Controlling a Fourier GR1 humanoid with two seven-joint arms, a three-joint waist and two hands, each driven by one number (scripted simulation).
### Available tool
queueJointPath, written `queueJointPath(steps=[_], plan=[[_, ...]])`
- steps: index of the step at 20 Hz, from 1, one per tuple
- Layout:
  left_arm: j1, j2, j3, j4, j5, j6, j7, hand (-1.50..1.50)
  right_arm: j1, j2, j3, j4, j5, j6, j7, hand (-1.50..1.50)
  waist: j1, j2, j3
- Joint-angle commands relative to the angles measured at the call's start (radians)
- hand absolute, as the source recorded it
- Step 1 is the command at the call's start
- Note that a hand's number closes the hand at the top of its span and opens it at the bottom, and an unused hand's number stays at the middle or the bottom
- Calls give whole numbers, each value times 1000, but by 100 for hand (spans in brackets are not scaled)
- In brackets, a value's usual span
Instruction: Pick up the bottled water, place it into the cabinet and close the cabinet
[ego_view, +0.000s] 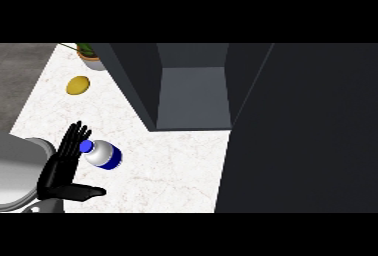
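Clearly the job has barely begun: the small clear plastic water bottle with a blue cap and blue label (102, 154) stands upright on the pale, faintly veined marble worktop (170, 170), not yet lifted, and the tall dark grey cabinet (193, 90) stands open with its inner shelf bare as far as I can see. The left robot hand (65, 165), black and coming off a grey forearm at the lower left, is spread flat with its fingers straight and close together, pointing away from the robot, and its thumb stuck out sideways toward the right; it holds nothing. The bottle sits just beside the fingers on their right, its blue cap next to or touching the fingertips, though I cannot tell whether there is real contact. So the grasp, the carry into the cabinet and the shutting of the door are all left to do. The cabinet opening lies well beyond the fingertips and to the right of the robot hand, while a broad dark panel, which I take to be the open cabinet door (303, 130), fills everything far to the right. Ahead of the fingers, farther off, rests a small yellow oval fruit, perhaps a lemon (78, 85), and beyond that a little potted plant in a pale pot (91, 55) near the worktop's far edge. To the left of the hand the worktop ends and a grey floor shows. The right robot hand is nowhere to be seen.
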Motion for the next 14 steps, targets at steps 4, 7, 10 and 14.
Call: queueJointPath(steps=[4, 7, 10, 14], plan=[[-93, 53, -3, 255, -37, -24, -160, -150, -13, 6, 75, -162, 92, -45, 127, -150, 2, 0, -1], [-137, 100, 5, 381, -58, -29, -270, -150, 2, -20, 15, -132, 37, -26, 64, -150, -8, 3, -2], [-97, 54, -30, 384, -74, -12, -333, -150, 48, -14, 90, -148, 88, -41, 28, -150, -8, -1, -1], [-191, 20, -20, 460, -49, 14, -310, -150, -21, -32, 31, -170, 49, -57, 97, -150, -17, 2, -3]])
